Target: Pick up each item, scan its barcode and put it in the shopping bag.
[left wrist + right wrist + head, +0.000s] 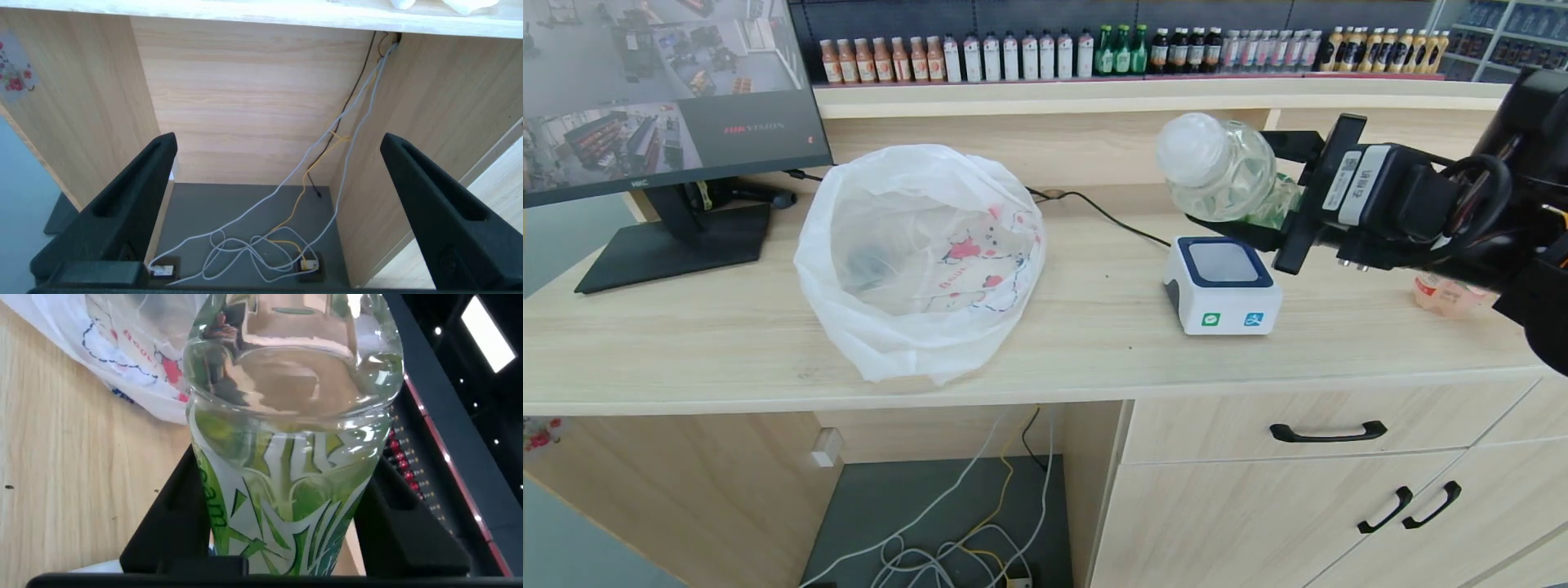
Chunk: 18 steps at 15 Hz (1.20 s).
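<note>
One bottle (1221,167): you have it pinched in the right gripper (1262,189). It is clear with a green label (278,514), lies roughly on its side in the air, and its white cap points toward the shopping bag (907,343).
Right gripper: its fingers are pressed against the labelled part of the bottle, one on each side, and it hangs above the counter (1078,343), over the far edge of the scanner (1223,286).
Scanner: a white box whose blue-rimmed window faces up. It sits on the counter just below the bottle and apart from it.
Shopping bag: white plastic with its mouth open, standing on the counter well to the left of the scanner. A dark shape shows through the wall, and you cannot tell what it is.
Left gripper (278,143): its fingers are spread wide with nothing between them. It is low, below the countertop, facing the open recess where cables (270,245) lie on the dark floor.
Small bottle (1450,296): it has a red label and stands on the counter behind your right arm, partly hidden.
Monitor (662,90): on its stand at the counter's far left.
Back shelf: a row of drink bottles (1127,51).
</note>
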Motion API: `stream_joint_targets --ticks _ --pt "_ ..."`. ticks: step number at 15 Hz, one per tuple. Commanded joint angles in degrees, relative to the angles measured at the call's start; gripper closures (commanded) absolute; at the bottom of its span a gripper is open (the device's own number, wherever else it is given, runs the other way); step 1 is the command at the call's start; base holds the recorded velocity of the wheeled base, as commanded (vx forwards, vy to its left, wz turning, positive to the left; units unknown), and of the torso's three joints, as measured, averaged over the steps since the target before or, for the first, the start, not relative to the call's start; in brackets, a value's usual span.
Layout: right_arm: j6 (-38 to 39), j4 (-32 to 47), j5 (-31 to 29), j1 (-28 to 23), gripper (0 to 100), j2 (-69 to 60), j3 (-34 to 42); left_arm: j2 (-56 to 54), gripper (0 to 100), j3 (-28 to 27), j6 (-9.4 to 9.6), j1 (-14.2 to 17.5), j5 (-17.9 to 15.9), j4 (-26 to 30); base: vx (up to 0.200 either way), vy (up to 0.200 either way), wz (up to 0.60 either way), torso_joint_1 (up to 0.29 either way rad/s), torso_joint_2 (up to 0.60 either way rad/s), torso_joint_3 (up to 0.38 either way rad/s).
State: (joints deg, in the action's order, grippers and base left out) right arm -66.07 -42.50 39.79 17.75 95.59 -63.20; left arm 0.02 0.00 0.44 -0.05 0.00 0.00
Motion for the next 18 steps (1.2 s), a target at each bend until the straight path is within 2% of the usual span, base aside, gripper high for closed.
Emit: stream_joint_targets --ticks 1,18 --pt "-0.8 0.0 0.1 0.0 100 1.7 0.1 0.0 0 0.0 0.00 0.0 0.0 0.0 0.000 0.000 0.00 0.000 0.00 0.000" --pt "-4.2 0.0 0.6 -1.1 100 3.8 1.7 0.0 0 0.0 0.00 0.0 0.0 0.0 0.000 0.000 0.00 0.000 0.00 0.000"
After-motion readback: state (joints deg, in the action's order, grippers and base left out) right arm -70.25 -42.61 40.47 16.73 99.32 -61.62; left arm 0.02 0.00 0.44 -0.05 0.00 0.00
